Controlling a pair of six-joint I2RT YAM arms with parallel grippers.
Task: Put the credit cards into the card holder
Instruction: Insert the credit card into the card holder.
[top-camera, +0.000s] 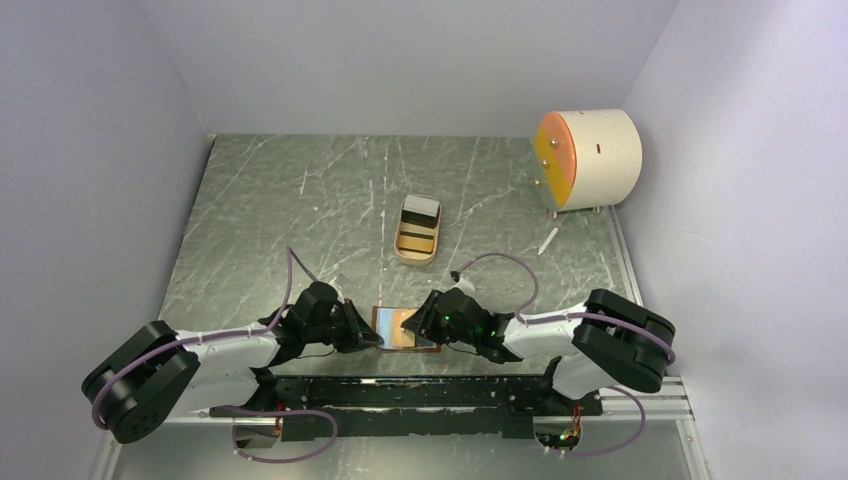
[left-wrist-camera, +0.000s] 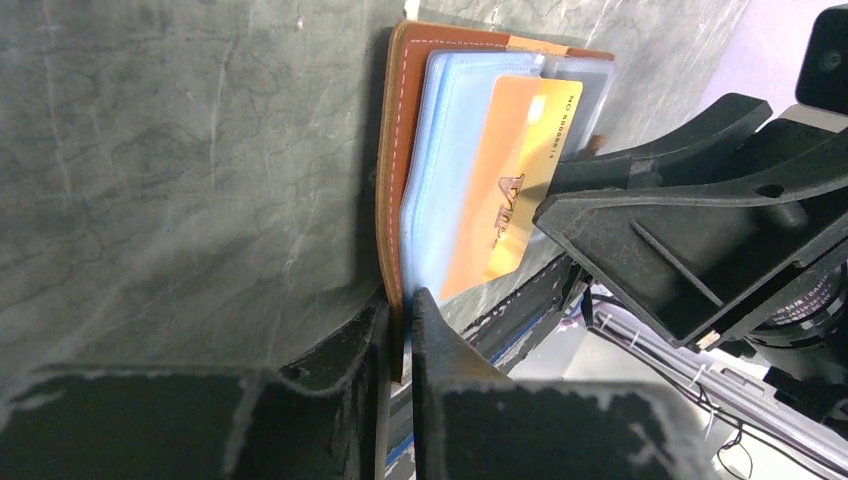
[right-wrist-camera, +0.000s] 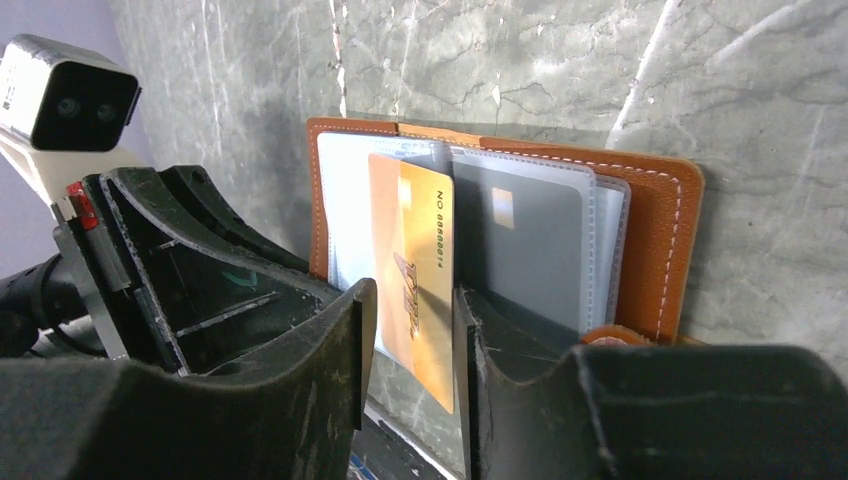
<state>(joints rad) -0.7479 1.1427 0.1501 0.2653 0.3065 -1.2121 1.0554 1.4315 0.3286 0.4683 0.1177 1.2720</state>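
gold credit card (right-wrist-camera: 415, 250) is overhanging the card holder (right-wrist-camera: 660, 230), long axis pointing at the right gripper (right-wrist-camera: 412, 300), fingers parted; left gripper (left-wrist-camera: 402, 305) is pinching the card holder's cover.

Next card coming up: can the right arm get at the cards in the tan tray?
Probably yes: the tan tray lies just beyond the card holder with bare table between, and the right gripper has its jaws apart.

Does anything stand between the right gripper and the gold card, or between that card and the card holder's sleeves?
Nothing visible does. The right gripper, jaws apart, straddles the gold card, which lies on the clear sleeves of the open card holder. The left gripper only pinches the holder's edge.
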